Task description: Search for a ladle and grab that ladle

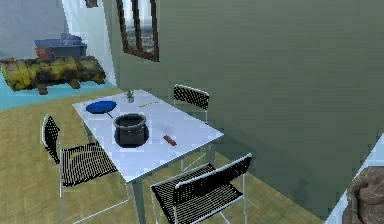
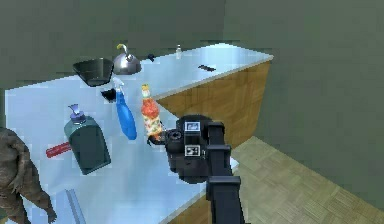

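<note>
My gripper [image 2: 160,138] is at the end of the dark arm [image 2: 224,190], above a pale blue countertop [image 2: 200,95]. Its far end is at the foot of an orange-red bottle [image 2: 150,115] standing on the counter, so I cannot tell whether it holds anything. Beside that stand a blue bottle [image 2: 125,115] and a teal pump dispenser [image 2: 86,142]. Farther back are a black pan [image 2: 92,69] and a metal kettle [image 2: 125,62]. In the forward view a white table [image 1: 190,128] carries a black pot [image 1: 130,129], a blue plate [image 1: 99,107], a thin stick [image 1: 152,103] and a small red thing [image 1: 170,140].
Wire chairs [image 1: 205,195] stand around the table, with a window [image 1: 138,28] on the green wall behind. A patterned cylinder [image 1: 50,72] lies far left. A brown statue [image 2: 20,178] stands at the counter's left end. Wooden cabinets [image 2: 235,95] front the counter, with wood floor [image 2: 290,175] beside them.
</note>
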### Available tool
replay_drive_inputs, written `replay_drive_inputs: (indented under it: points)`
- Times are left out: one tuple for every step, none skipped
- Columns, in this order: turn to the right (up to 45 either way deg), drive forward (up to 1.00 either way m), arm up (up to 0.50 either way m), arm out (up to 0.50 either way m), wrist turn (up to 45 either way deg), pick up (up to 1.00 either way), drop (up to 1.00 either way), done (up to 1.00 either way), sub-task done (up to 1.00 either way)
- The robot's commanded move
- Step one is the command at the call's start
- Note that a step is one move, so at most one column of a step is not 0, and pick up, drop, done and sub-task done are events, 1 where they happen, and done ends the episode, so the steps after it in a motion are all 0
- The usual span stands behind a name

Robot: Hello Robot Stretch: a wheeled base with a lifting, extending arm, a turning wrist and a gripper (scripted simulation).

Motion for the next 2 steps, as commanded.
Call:
replay_drive_inputs:
  points:
    - [0.0,0.00,0.10,0.00,0.0,0.00,0.00,0.00,0.00]
    - [0.0,0.00,0.00,0.00,0.0,0.00,0.00,1.00,0.00]
